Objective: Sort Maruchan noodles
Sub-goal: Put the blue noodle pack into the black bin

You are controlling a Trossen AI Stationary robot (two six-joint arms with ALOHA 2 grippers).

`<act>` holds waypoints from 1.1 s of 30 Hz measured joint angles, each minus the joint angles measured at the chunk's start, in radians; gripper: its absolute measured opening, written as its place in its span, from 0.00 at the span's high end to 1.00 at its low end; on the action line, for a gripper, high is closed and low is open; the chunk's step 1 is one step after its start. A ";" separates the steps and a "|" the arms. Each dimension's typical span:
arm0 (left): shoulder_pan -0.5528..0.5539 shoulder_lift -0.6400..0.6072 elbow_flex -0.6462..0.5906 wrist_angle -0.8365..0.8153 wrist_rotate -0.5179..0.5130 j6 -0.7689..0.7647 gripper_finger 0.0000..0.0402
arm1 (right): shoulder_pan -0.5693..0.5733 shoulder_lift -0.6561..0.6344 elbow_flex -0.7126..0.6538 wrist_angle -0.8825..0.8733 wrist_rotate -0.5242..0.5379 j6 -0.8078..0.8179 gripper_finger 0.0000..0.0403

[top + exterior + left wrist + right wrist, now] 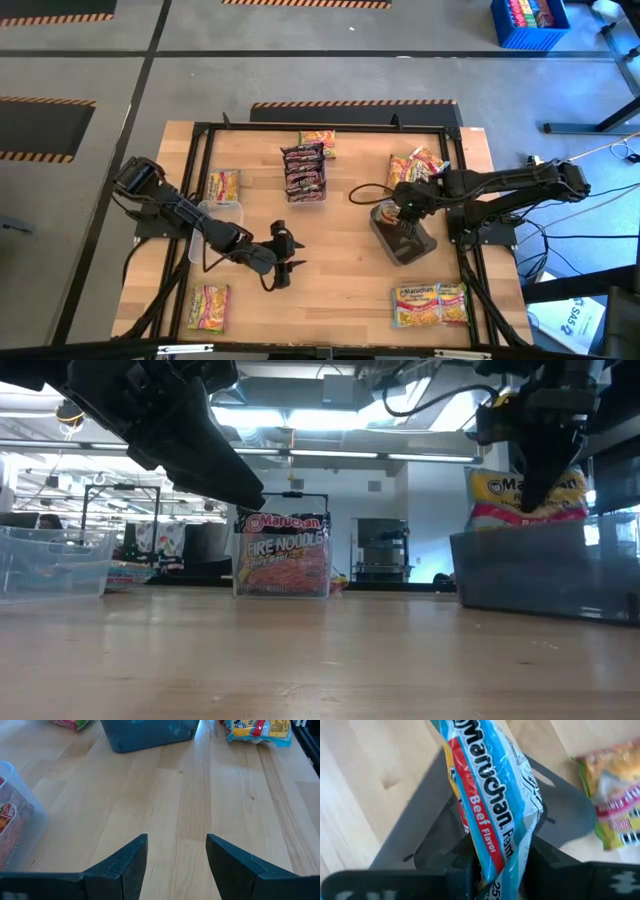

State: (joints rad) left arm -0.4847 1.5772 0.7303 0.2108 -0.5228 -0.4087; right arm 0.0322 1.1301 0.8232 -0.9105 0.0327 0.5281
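My right gripper [405, 208] is shut on a light blue Maruchan noodle packet [490, 795] over a dark bin [402, 238] right of the table's centre. In the low view the packet [525, 495] stands up out of that bin [545, 565]. My left gripper [283, 268] hovers open over bare wood near the table's middle, with nothing between its fingers [137, 862]. Dark maroon packets [303, 170] stand in a clear bin at the far middle. Other packets lie flat on the table: far left [222, 185], near left [208, 306], far right [420, 163] and near right [430, 304]. My right gripper pinches one end of the light blue packet [495, 862] between its two fingers, coming from above and pointing steeply down. The packet hangs below the fingers, slightly twisted, with its lower part inside the dark bin. Whether it touches the bin's floor I cannot tell.
A clear bin [222, 215] stands by my left arm. One more packet [318, 140] lies behind the maroon ones. A black frame [330, 127] runs around the table's edges. Open wood lies between the two grippers.
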 joint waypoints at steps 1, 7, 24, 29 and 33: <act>0.000 0.000 0.000 0.000 0.000 0.000 0.51 | 0.000 0.000 -0.001 -0.011 0.001 0.018 0.75; 0.000 0.000 0.000 0.000 0.000 0.000 0.51 | 0.000 0.000 -0.001 -0.165 0.038 0.163 0.75; 0.000 0.000 0.000 0.000 -0.012 0.000 0.51 | 0.000 0.000 0.003 -0.271 0.061 0.096 0.75; 0.000 0.000 0.000 0.000 -0.012 0.000 0.51 | 0.000 0.000 -0.015 -0.181 0.071 -0.051 0.75; -0.001 0.000 0.000 0.000 -0.012 0.000 0.51 | 0.000 0.000 -0.057 -0.141 0.069 -0.097 0.75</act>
State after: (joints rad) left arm -0.4854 1.5772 0.7303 0.2104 -0.5350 -0.4088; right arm 0.0322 1.1297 0.7662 -1.0517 0.1022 0.4314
